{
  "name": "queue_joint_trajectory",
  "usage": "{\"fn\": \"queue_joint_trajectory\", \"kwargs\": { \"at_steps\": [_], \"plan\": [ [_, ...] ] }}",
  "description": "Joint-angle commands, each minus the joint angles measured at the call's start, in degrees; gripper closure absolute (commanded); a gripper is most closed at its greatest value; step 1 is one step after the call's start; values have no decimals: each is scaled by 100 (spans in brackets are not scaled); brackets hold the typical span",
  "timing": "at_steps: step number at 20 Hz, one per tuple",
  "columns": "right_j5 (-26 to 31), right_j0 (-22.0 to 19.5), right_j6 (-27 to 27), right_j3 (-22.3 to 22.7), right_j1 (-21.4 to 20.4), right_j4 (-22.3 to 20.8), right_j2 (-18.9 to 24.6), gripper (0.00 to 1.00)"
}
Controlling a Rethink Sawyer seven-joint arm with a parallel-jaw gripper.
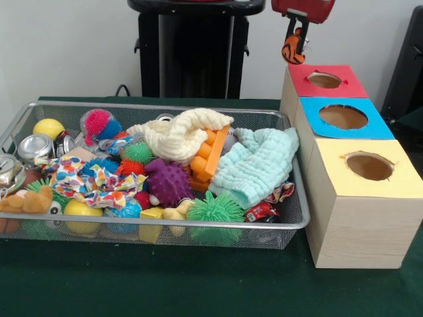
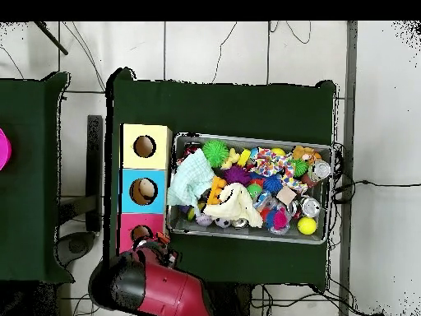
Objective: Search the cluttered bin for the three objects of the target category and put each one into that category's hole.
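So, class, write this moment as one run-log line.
pincer: shut on striped tiger | position: above red-topped box | wire bin: cluttered | orange-tan plush: still in bin

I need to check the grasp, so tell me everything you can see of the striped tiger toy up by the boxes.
The tiger is a small, soft-looking orange plush with black stripes. It hangs in the air from the gripper, whose jaws are shut on its upper part, so only its lower body shows. It dangles just behind and above the red-topped box, a little left of that box's round hole, touching nothing but the jaws.
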Motion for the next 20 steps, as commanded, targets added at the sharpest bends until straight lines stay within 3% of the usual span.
{"fn": "queue_joint_trajectory", "kwargs": {
  "at_steps": [1, 8, 15, 20],
  "plan": [
    [-253, 54, 1683, 214, 203, 390, 251, 100],
    [-298, 193, 1815, 125, 327, 494, 350, 100],
    [-990, 282, 2062, 251, 666, 772, 789, 100],
    [-818, 590, 2140, -14, 826, 988, 673, 100]
  ]
}}
